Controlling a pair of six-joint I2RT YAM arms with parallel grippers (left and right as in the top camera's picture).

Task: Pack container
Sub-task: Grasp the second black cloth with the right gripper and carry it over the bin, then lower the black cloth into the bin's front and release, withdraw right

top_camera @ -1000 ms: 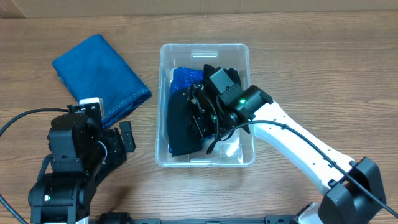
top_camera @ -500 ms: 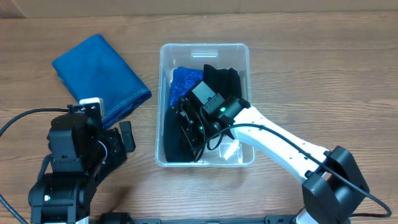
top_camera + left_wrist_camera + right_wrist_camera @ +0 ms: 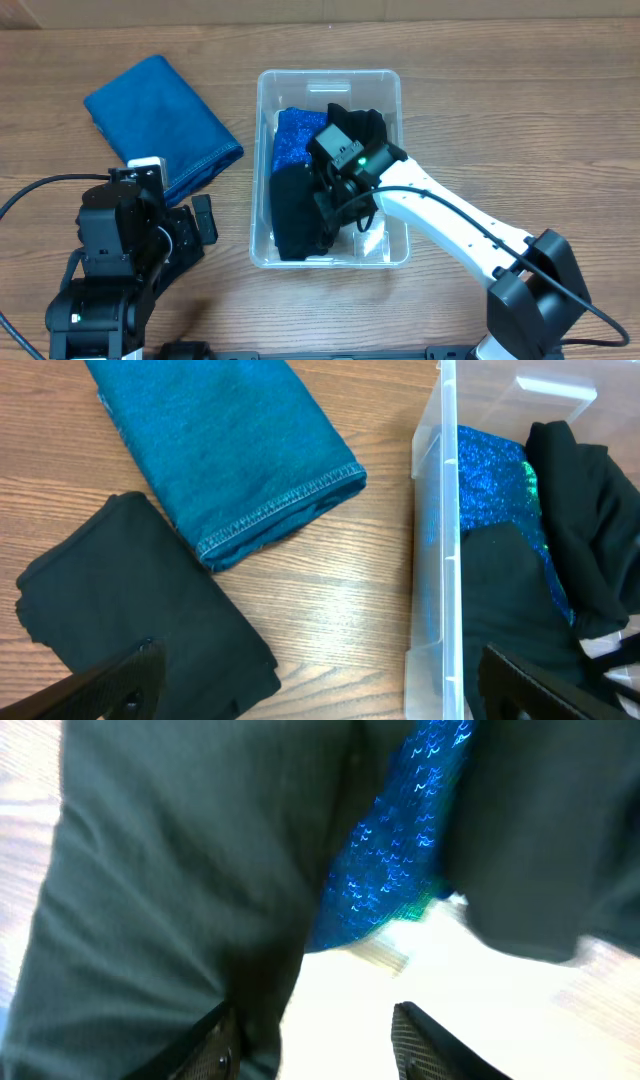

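Note:
The clear container [image 3: 392,85] stands mid-table and holds a sparkly blue cloth [image 3: 295,133], a black cloth [image 3: 292,212] at its front left and another black cloth [image 3: 368,125] at the back right. My right gripper [image 3: 335,203] is down inside the container beside the front black cloth. In the right wrist view the right gripper [image 3: 315,1055] is open, its left finger against the black cloth [image 3: 170,890]. My left gripper [image 3: 320,695] is open and empty, well above the table between a loose black cloth [image 3: 140,610] and the container wall [image 3: 445,560].
A folded teal towel [image 3: 160,120] lies left of the container and also shows in the left wrist view [image 3: 230,450]. The left arm [image 3: 120,240] sits at the front left and hides the loose black cloth from overhead. A black cable runs along the left edge.
My right gripper moved lower in the container and a little to the right. The front black cloth is now bunched more compactly. The left arm has not moved.

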